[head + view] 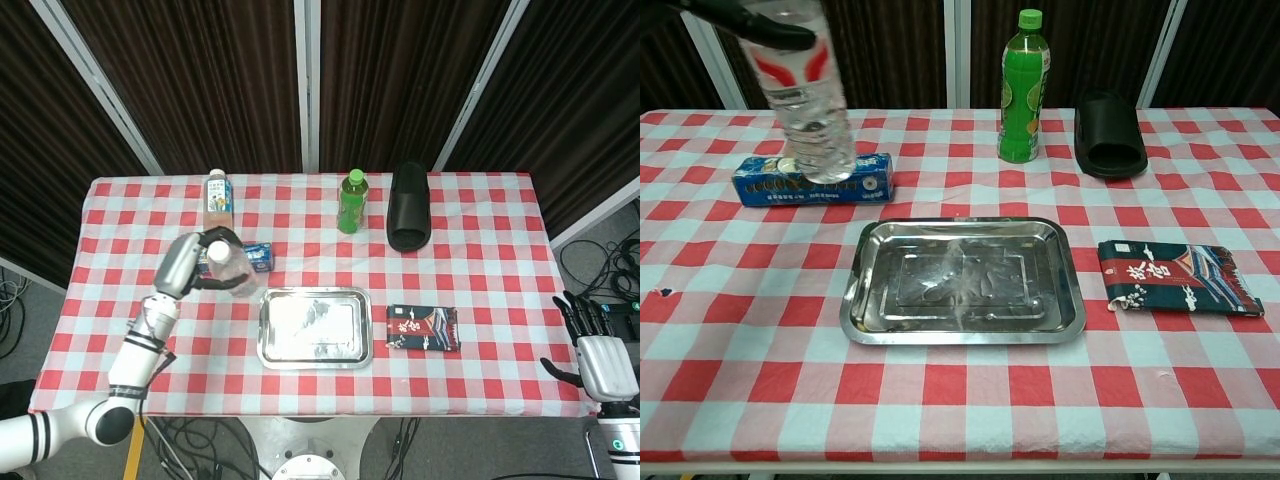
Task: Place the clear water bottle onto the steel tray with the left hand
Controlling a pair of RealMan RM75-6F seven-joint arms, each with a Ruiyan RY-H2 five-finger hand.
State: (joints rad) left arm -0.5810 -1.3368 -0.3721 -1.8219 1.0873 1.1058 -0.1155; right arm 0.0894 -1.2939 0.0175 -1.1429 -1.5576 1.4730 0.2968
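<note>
Left hand (187,266) gripping bottle (805,95) high on body, near neck, carrying it upright above cloth, just left of tray (315,357). Bottle looking full of water: likely heavy for its size, thin clear wall probably flexing under squeeze, smooth so possibly slippery. Grip near label band seeming wise; firm but not crushing. Biscuit box (755,185) lying behind bottle in chest view. Tray bare, shiny. Right hand (597,352) hanging off table edge, fingers spread, holding nothing.

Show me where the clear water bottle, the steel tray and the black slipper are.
clear water bottle (805,110), chest view, on its body.
steel tray (962,331), chest view, on its near rim.
black slipper (408,210), head view, on its strap.
</note>
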